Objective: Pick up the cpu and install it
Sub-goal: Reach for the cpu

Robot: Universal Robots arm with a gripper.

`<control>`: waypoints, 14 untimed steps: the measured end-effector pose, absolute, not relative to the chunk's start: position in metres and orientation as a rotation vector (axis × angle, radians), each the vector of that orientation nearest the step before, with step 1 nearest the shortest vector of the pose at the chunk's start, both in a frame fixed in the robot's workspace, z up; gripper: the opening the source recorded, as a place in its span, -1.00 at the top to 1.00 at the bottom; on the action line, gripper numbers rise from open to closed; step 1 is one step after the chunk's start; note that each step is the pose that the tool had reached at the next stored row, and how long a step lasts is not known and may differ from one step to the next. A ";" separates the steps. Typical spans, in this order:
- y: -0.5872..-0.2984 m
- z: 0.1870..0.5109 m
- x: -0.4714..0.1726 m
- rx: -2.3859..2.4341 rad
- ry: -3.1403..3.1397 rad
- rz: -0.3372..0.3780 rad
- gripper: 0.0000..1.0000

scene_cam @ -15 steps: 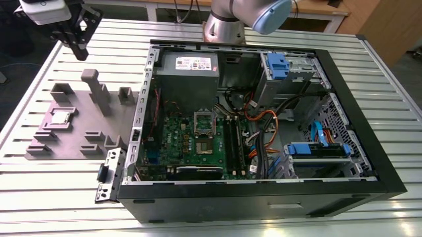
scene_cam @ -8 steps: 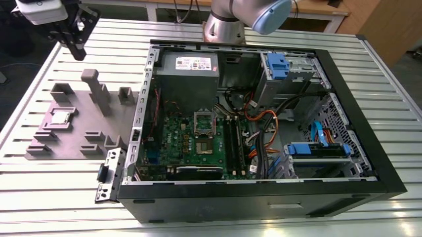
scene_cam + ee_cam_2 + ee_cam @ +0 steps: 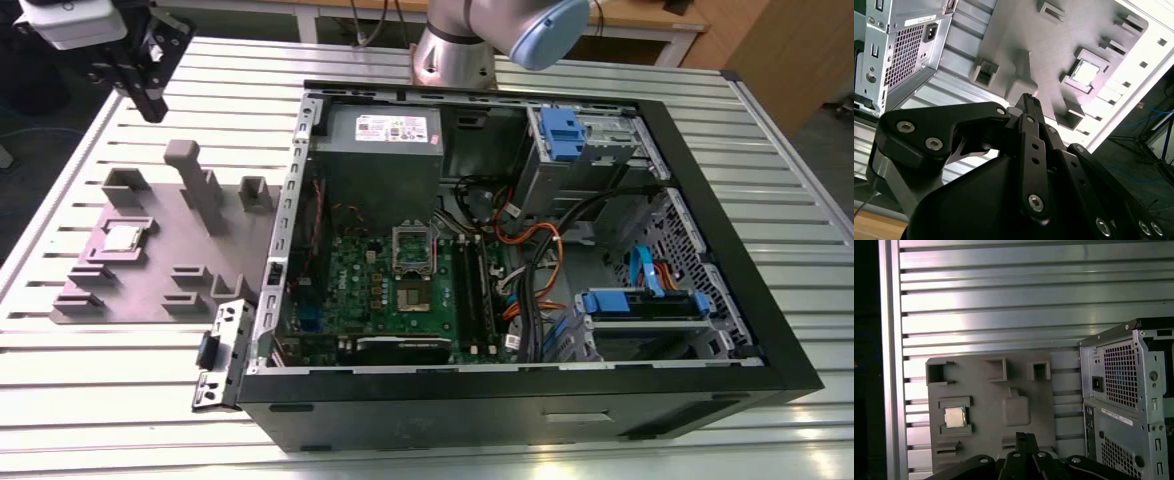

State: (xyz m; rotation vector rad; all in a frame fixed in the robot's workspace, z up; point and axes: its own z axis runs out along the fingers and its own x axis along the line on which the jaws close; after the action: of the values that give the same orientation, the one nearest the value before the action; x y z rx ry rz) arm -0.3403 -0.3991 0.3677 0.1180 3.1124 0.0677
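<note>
Slatted table (image 3: 120, 400) bore grey tray (image 3: 150, 292); cpu (image 3: 123, 236) by its edge (likely light, stiff, delicate; take opposite rims). Gripper (image 3: 151, 108) hung closed, empty.

The black gripper (image 3: 1029, 99) hangs above the grey fixture plate (image 3: 1009, 35), fingertips drawn together with nothing between them, close by a raised post (image 3: 1021, 75). The cpu (image 3: 1085, 73) sits in a square recess of the plate, apart from the gripper. The computer case (image 3: 899, 45) stands beside the plate on the ribbed metal table (image 3: 949, 97).
</note>
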 end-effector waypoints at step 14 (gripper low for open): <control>-0.399 0.366 -0.380 0.118 3.113 0.068 0.79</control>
State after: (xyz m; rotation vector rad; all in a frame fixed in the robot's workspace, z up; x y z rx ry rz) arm -0.3805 -0.3991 0.3662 0.1180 3.1134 0.0677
